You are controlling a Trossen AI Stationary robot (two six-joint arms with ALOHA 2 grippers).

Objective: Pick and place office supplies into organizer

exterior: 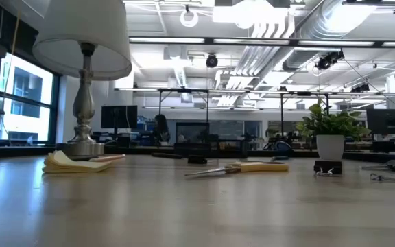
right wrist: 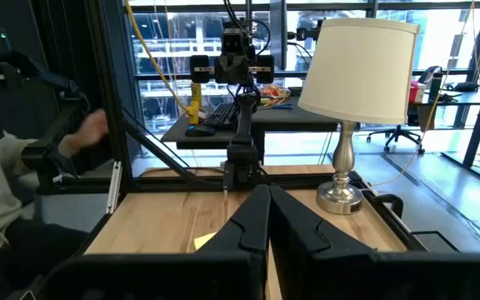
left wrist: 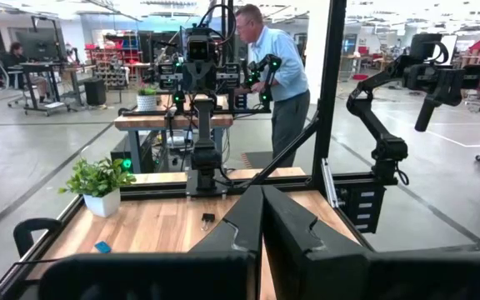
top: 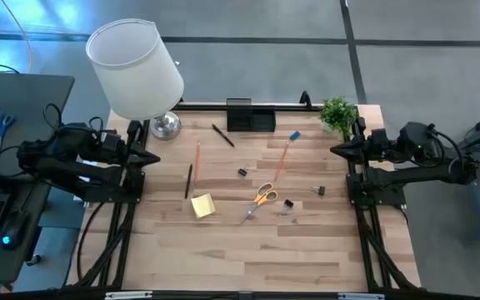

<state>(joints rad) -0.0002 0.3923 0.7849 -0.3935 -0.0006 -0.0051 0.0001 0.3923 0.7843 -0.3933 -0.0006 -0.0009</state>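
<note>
Place: open-plan robotics lab.
Ceiling: exposed ducts (exterior: 300,24) and strip lights.
Beyond the lamp (right wrist: 358,58): big windows, a computer desk (right wrist: 223,125).
Beyond the plant (left wrist: 100,179): more robot rigs (left wrist: 200,75), a standing person (left wrist: 277,71).

1. A white-shaded lamp (top: 136,67) on a silver base stands at the far left corner of the wooden table (top: 248,250).
2. A small green plant (top: 338,113) in a white pot sits at the far right corner.
3. Blue-handled scissors (top: 3,124) lie on a dark desk (top: 32,92) left of the table.
4. A person in a light blue shirt (left wrist: 279,71) stands in the room beyond.
</note>
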